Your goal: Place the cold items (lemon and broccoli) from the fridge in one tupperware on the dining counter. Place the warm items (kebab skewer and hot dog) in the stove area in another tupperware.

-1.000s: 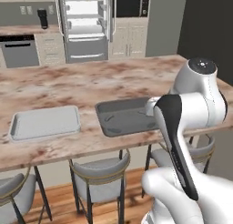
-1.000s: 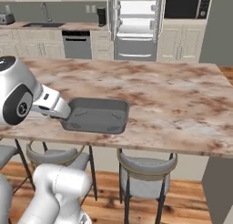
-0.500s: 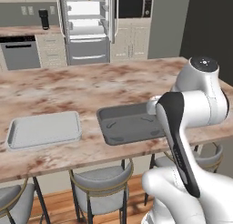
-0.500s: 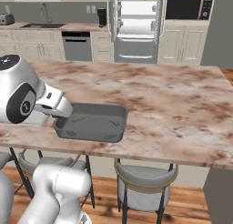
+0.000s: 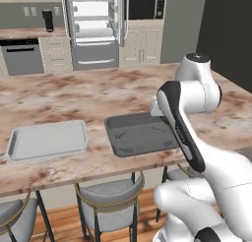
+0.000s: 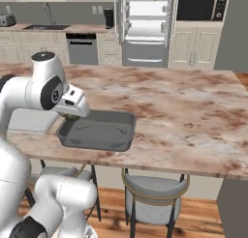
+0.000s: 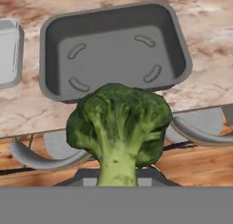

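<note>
Holding the broccoli by its pale stalk, the gripper stays out of plain sight: the fingertips are hidden behind the vegetable in the hand view, so the clamped state is a judgement from the way the broccoli hangs fixed before the camera.

Handling properties, as judged:
- Light, with most bulk in the crown.
- Stalk firm and fairly stiff; it is the correct place to grip.
- Florets brittle and crumbly; they should not be squeezed.
- Rounded stalk may rotate between flat pads if the grip is loose.

Position relative to the tool: the stalk runs down toward the fingers and the crown points away from the hand, along the gripper's line of sight.

Position relative to the target: in the right base view the gripper hangs above the near-left rim of the dark tupperware on the dining counter. In the hand view the container's hollow lies beyond the crown. The light tupperware sits beside the dark one, apart from it.
</note>
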